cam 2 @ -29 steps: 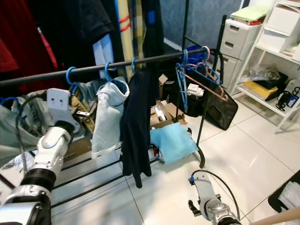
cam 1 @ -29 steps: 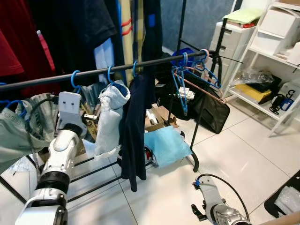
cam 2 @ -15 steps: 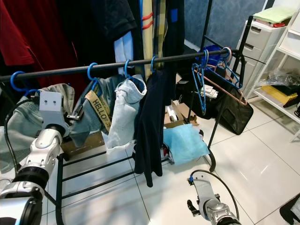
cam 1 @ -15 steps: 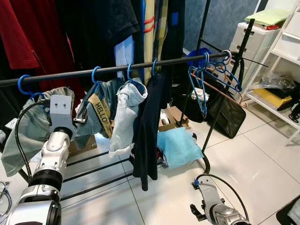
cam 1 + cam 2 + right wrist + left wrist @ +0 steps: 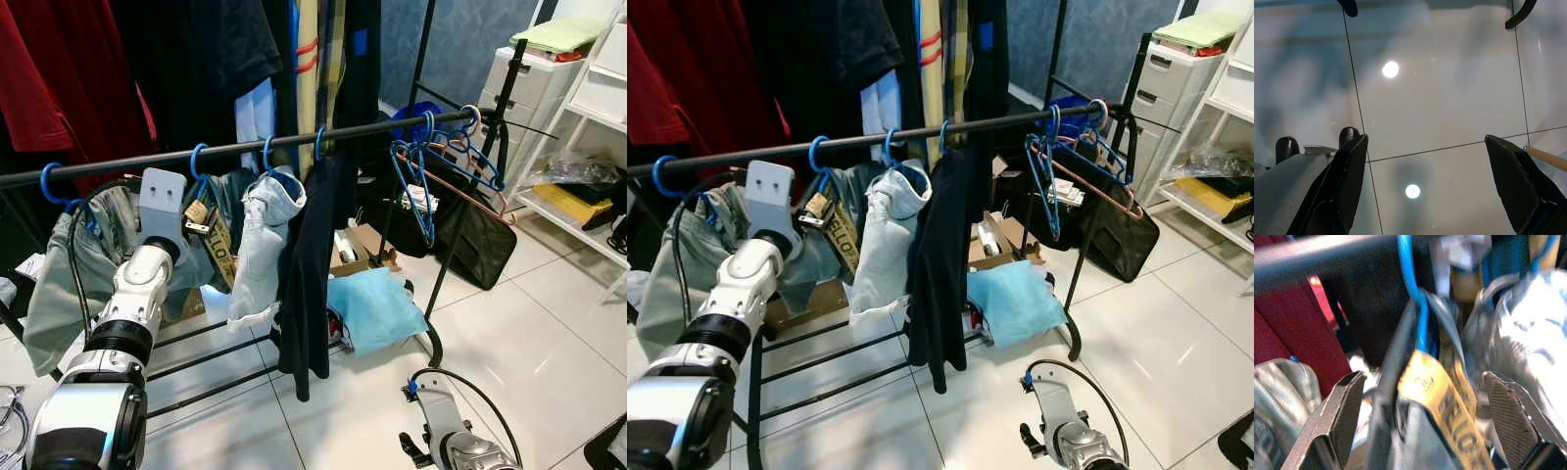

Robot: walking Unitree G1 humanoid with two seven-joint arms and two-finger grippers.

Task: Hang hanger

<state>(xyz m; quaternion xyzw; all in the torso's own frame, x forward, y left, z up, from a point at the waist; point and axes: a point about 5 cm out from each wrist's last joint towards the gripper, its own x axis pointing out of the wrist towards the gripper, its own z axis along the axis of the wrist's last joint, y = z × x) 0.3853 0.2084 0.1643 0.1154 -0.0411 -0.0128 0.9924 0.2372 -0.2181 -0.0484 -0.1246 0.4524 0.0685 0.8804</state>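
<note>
A blue hanger hook [image 5: 197, 160] sits over the black rail [image 5: 245, 149], carrying a grey-blue garment with a yellow lettered strap [image 5: 220, 257]. My left gripper [image 5: 199, 217] is raised just below the rail at this hanger. In the left wrist view it [image 5: 1423, 377] is open, its fingers [image 5: 1332, 426] standing either side of the blue hook [image 5: 1413, 279] and the yellow strap [image 5: 1444, 401] without closing on them. My right arm [image 5: 451, 450] hangs low; its gripper [image 5: 1426, 139] is open over the floor tiles with nothing in it.
On the same rail hang light jeans [image 5: 260, 245], a dark garment [image 5: 304, 264], a grey garment [image 5: 59, 284] and empty blue hangers [image 5: 431, 166] at the right end. Under the rack lie a blue cloth [image 5: 372, 308] and a black bag [image 5: 470, 245]. White shelves [image 5: 588, 98] stand right.
My left arm has swung right, from beside the grey garment to the hanger with the yellow strap. The right arm hangs as before.
</note>
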